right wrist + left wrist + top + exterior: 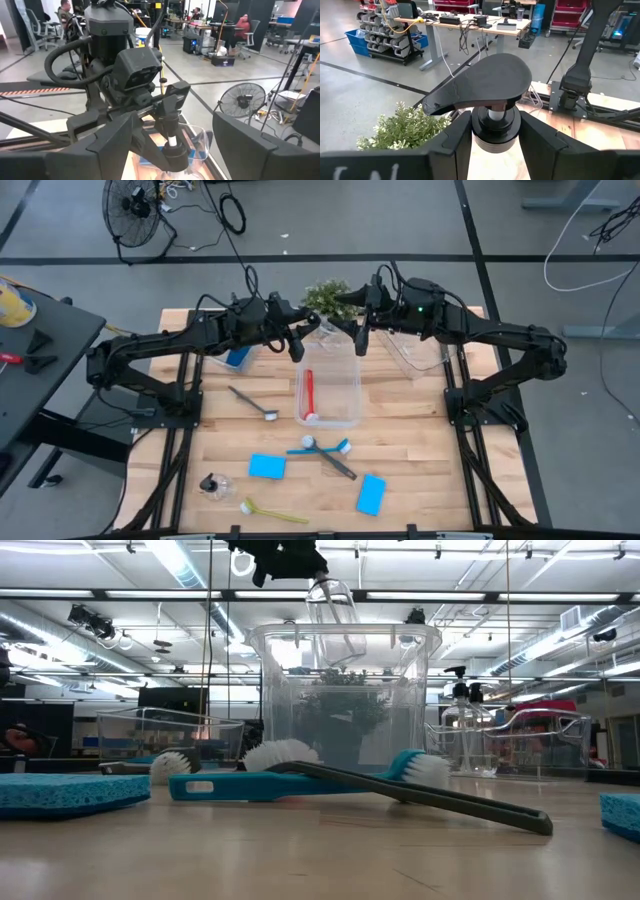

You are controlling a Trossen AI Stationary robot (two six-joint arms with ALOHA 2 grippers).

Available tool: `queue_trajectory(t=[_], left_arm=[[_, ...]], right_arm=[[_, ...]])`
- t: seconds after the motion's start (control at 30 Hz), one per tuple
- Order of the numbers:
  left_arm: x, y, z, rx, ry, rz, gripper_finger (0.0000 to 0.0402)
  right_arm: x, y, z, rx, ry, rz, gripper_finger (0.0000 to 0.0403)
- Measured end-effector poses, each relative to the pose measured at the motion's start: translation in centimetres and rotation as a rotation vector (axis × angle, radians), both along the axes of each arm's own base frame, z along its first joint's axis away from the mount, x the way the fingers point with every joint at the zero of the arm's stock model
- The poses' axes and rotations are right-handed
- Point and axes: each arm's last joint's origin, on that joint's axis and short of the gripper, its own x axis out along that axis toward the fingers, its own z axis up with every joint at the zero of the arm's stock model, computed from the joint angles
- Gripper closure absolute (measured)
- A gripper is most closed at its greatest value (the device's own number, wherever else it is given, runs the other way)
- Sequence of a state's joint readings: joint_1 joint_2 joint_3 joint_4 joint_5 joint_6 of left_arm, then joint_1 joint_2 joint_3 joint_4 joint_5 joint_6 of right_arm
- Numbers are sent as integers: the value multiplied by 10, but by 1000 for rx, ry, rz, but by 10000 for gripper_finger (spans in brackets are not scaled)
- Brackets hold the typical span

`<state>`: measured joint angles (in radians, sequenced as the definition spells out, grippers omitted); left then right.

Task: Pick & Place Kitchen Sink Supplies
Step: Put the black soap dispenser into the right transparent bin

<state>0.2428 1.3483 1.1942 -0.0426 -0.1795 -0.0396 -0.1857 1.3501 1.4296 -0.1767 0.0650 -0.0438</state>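
Left tool: the left tool (297,345) is clenched on the neck of a small clear bottle with a black pump top (300,348), held in the air over the far end of the middle clear plastic bin (352,385)
Right tool: the right tool (360,340) hangs just beside it, above the same bin's far rim, released and empty
High view: a red long-handled brush (309,394) already lies in that bin; loose on the wooden table (420,450) are a grey brush (252,402), a crossed blue brush (320,448) and dark brush, two flat blue sponges (267,466), a yellow-green brush (272,513) and a second pump bottle (213,484)
Low view: the held bottle (332,602) hangs upright above the bin's open top (345,632)
Left wrist view: both fingers (455,140) clamp the bottle's collar under the pump head (482,82)
Right wrist view: its wide-apart fingers (245,142) frame the bottle (172,142)
Key relation: the bin lies straight below the bottle, long axis vertical, so I judge a plain descent and release would place it
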Motion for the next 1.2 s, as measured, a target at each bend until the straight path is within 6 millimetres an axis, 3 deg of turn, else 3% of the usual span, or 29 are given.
queue_trajectory(t=[0.47,1.2], left_arm=[[0,0,-1,-3,16,3,256],[-1,0,-2,-2,24,22,256]], right_arm=[[43,-9,-32,-27,51,-2,124],[62,-17,-45,-94,44,-57,124]])
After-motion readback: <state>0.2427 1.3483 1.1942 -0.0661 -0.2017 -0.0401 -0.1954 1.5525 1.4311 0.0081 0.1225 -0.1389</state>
